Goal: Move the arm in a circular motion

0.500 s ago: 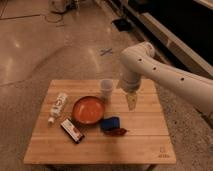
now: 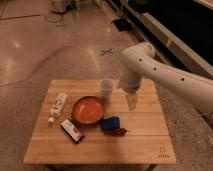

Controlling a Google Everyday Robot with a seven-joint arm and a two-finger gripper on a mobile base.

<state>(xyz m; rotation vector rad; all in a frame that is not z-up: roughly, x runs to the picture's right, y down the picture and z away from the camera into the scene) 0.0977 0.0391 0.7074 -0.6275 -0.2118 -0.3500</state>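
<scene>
The thick white arm [image 2: 165,75] with small dark dots comes in from the right edge and bends down over the wooden table [image 2: 145,145]. Its pale yellowish gripper [image 2: 131,103] hangs above the table's right half, to the right of a clear plastic cup [image 2: 106,89] and apart from it. It holds nothing that I can see.
On the table stand an orange bowl [image 2: 88,110], a white bottle [image 2: 58,106] lying at the left, a dark snack bar [image 2: 72,131], a blue packet [image 2: 109,123] and a red item [image 2: 116,132]. A blue cross mark [image 2: 105,51] is on the floor behind.
The gripper has stayed over the table's right half near the cup. Nothing on the table has moved.
</scene>
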